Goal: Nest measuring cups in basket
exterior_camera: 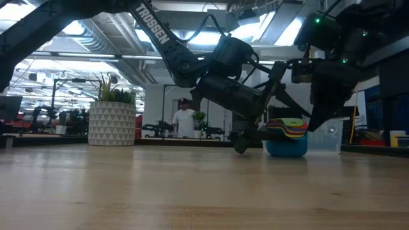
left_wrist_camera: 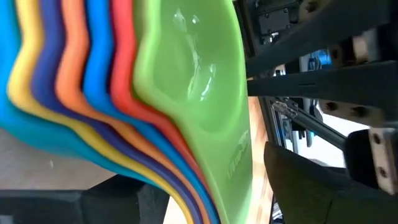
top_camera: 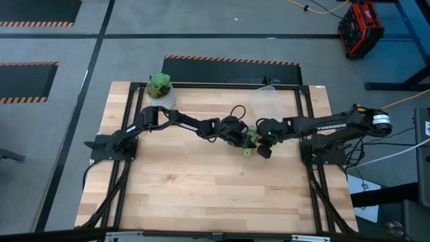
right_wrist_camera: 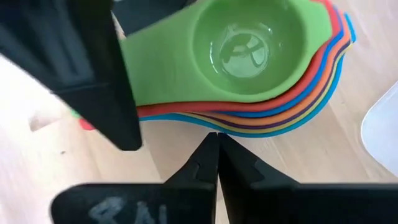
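Behind left hand (exterior_camera: 246, 142), half-hidden cups (exterior_camera: 285, 130)

Nested measuring cups (left_wrist_camera: 124, 106) seen at very close range — the stack fills most of the view. The green cup (left_wrist_camera: 193, 81) sits innermost, its glossy bowl facing the camera and its flat handle (left_wrist_camera: 233, 168) bearing faint raised lettering. Behind it the rims fan out in layers: red, blue, orange, purple, yellow and light blue. Beside the stack, dark arm parts (left_wrist_camera: 311, 81) cross the view over a strip of wooden table (left_wrist_camera: 258, 162).
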Motion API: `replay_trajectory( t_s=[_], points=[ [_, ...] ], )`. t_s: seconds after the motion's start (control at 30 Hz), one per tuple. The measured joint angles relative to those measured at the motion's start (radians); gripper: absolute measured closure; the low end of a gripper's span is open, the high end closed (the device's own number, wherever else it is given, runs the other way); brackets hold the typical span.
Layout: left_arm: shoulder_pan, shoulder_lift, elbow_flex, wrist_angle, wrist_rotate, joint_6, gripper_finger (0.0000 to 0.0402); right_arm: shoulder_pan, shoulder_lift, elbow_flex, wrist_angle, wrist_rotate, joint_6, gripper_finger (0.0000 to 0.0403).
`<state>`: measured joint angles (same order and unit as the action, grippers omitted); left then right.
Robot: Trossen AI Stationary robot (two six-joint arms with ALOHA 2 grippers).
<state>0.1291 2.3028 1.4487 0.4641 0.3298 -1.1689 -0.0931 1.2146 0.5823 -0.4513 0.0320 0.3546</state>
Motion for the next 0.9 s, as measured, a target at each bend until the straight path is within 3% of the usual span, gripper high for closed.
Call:
replay_trajectory(
  t_s=[0.73,0.9],
  points=[
    [0.002,-0.001,0.0,0.003,-0.009,0.003,0.0315,0.0,-0.256,0.0,-0.133,0.002,0.002,0.0391],
    [0.004,-0.001,0.0,0.003,-0.008,0.003,0.0319,0.0,-0.281,0.0,-0.149,0.003,0.002,0.0391]
  ],
)
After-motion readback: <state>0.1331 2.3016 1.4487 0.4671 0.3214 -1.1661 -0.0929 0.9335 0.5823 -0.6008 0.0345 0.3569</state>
